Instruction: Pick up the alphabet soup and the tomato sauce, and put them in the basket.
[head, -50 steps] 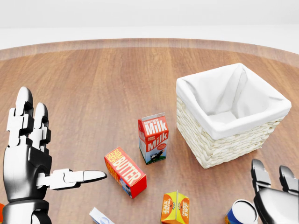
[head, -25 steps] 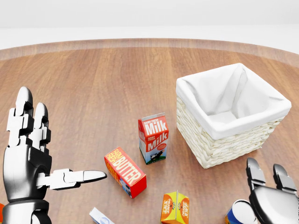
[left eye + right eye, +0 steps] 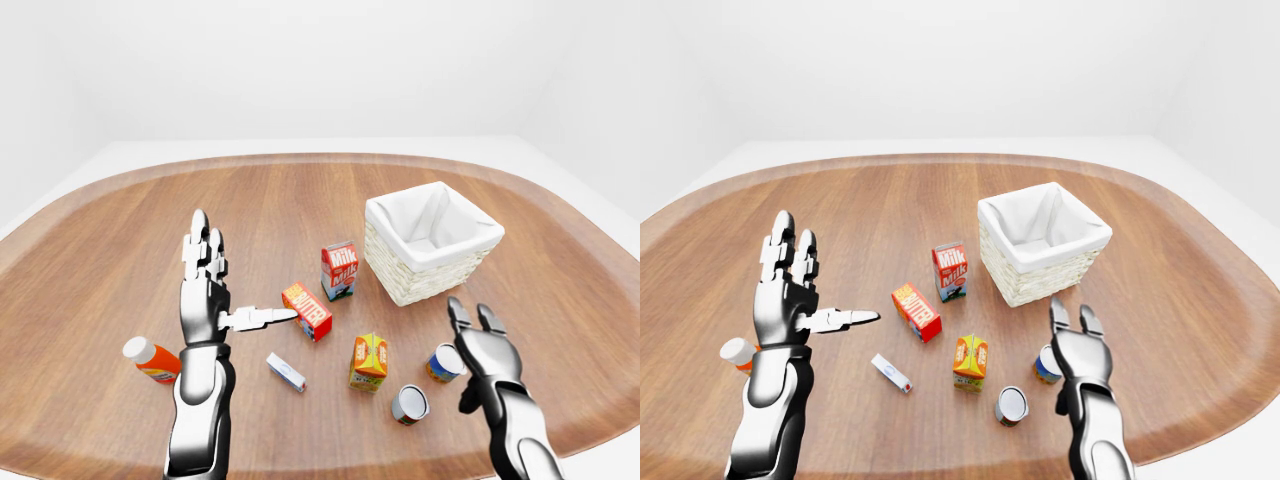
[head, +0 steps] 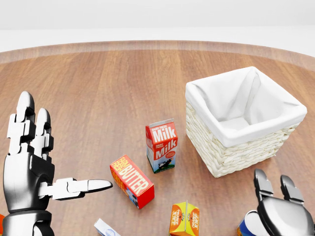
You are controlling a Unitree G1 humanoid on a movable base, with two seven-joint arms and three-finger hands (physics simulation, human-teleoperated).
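A can with a blue and orange label [image 3: 441, 363], likely the alphabet soup, stands at the lower right of the left-eye view. My right hand [image 3: 478, 335] is open right beside it, fingers pointing up, and partly covers it in the head view. A second can [image 3: 409, 403], maybe the tomato sauce, stands upright with its grey end showing. The white-lined wicker basket [image 3: 400, 280] sits above and is empty. My left hand [image 4: 47, 162] is raised at the left, open, with nothing in it.
On the wooden table [image 3: 300, 200] stand a milk carton [image 4: 161, 145], a red butter box [image 4: 131, 181], an orange juice carton [image 3: 368, 360] and a small white box [image 3: 285, 371]. An orange-labelled bottle [image 3: 151, 360] lies at the left.
My right hand has slid left in the head view, closer to the blue and orange can. The left hand has not moved.
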